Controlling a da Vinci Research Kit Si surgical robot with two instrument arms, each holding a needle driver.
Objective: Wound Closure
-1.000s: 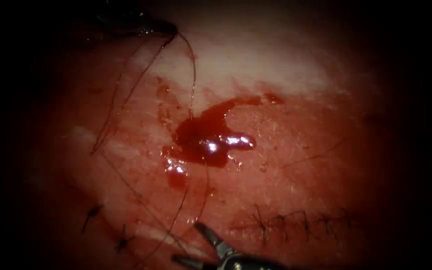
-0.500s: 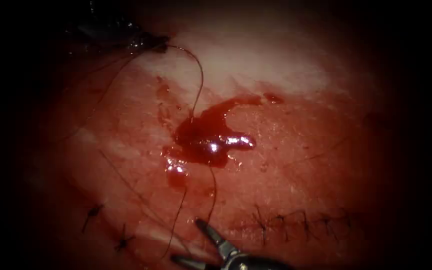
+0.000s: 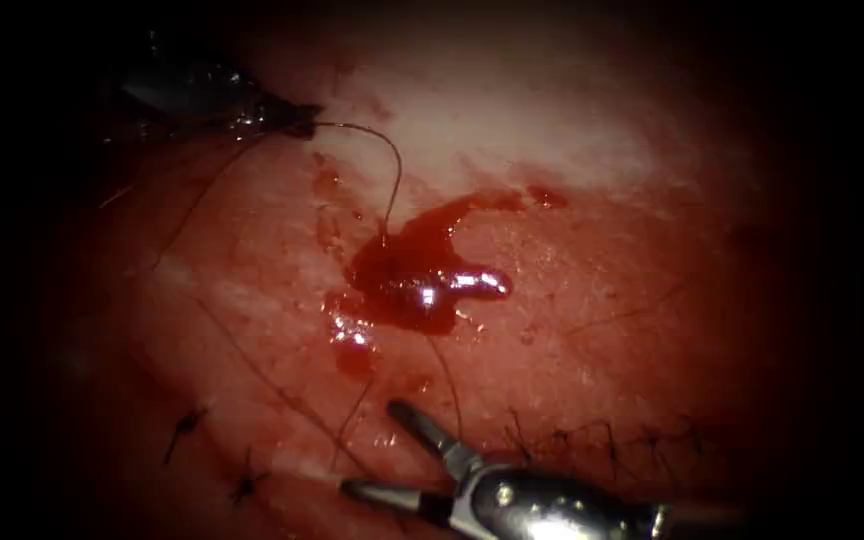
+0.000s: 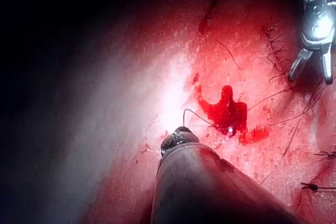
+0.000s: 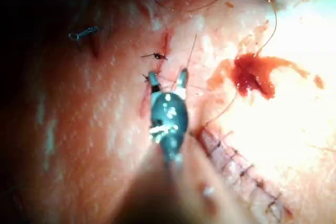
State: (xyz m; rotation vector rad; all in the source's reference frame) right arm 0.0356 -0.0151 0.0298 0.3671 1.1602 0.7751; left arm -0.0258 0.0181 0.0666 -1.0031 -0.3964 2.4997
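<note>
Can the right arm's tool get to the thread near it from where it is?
Probably yes. The right tool has its jaws open and holds nothing, and the thread runs down from the red fluid close to its upper jaw, with nothing between them. The left tool holds the thread's far end.

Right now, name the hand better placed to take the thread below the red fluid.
Right, probably. The right hand is open, holding nothing, with the thread running down from the red fluid beside its jaws. The left hand is shut on the thread far off.
</note>
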